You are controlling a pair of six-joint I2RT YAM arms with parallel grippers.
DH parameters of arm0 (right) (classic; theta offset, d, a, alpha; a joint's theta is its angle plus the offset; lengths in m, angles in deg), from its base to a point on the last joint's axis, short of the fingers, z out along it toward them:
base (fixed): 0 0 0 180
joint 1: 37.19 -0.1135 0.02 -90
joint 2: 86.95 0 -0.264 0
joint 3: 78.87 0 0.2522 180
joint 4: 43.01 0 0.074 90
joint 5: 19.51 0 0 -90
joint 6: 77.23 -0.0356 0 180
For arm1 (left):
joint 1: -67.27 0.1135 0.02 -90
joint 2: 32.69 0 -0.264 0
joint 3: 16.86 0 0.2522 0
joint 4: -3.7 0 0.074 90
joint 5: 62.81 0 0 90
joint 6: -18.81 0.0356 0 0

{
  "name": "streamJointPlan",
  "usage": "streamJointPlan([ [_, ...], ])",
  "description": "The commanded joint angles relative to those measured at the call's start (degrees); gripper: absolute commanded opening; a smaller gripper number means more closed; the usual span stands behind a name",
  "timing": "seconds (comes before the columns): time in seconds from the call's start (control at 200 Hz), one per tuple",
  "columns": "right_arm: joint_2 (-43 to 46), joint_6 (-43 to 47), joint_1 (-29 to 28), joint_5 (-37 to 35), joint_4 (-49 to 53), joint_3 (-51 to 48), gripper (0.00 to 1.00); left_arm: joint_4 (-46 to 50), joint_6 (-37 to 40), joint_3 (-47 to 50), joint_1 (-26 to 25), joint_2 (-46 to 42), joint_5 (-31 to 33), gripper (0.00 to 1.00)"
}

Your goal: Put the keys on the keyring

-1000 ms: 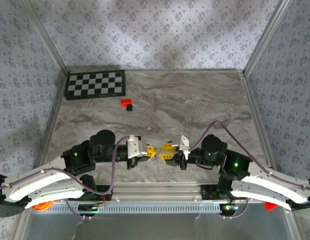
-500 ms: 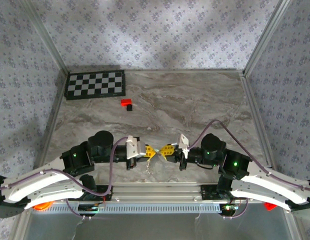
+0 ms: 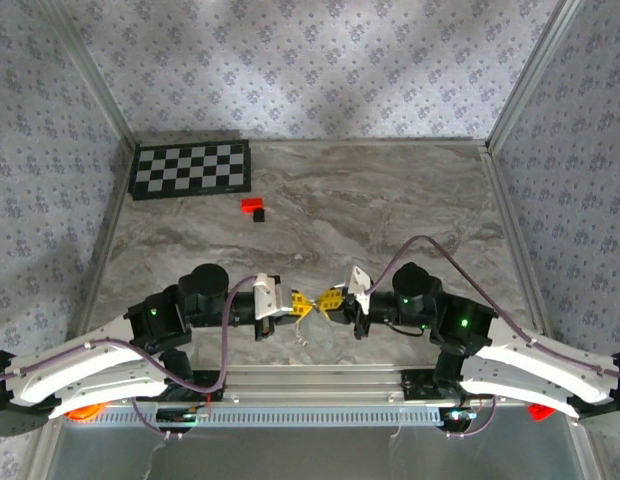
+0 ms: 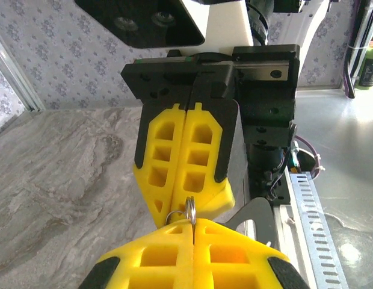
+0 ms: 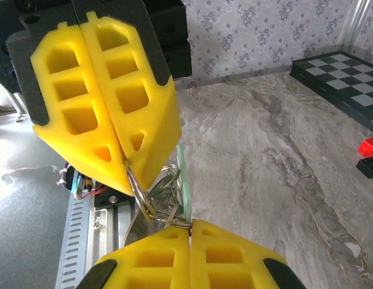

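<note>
A: keyring (image 5: 140, 195) state?
B: Thin silvery wire loops, overlapping, held in the air, nipped in the left pincer (image 5: 128, 168) tips.
A: key (image 5: 183, 171)?
B: Pale flat strip, upright against the loops, lower end in the closed right pincer (image 5: 189, 229). Threaded? Can't tell.

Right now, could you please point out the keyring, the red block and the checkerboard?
keyring (image 5: 138, 201): right wrist view, on the curve of its metal loop.
red block (image 3: 252, 205): top external view, its red top.
checkerboard (image 3: 190, 169): top external view, its middle.

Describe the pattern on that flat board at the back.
Checkerboard: black and white squares, clearest in the top external view.
</note>
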Motion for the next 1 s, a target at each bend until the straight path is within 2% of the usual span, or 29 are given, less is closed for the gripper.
streamJointPlan([
  [0.0, 1.09, -0.19, -0.05, -0.88, 2.50, 1.92, 0.16, -6.66, -0.41, 0.40, -0.10, -1.30, -1.03, 0.00],
  [0.115, 4.71, -0.38, -0.53, -2.58, 3.15, 1.66, 0.33, -8.26, -0.90, 1.10, -0.10, -1.24, -1.06, 0.00],
  [0.29, 9.59, 1.11, -2.00, -5.43, 4.19, 2.21, 0.45, -8.11, -0.64, 1.33, -0.08, -1.35, -1.52, 0.00],
  [0.615, 6.09, 6.97, -6.50, -4.72, 0.50, 3.64, 0.42, -8.73, -1.25, 1.36, -0.03, -2.69, -4.54, 0.00],
  [1.0, 4.09, 9.01, -8.13, -4.27, -2.84, 4.03, 0.32, -9.69, -2.08, 1.62, -0.07, -2.96, -7.01, 0.00],
])
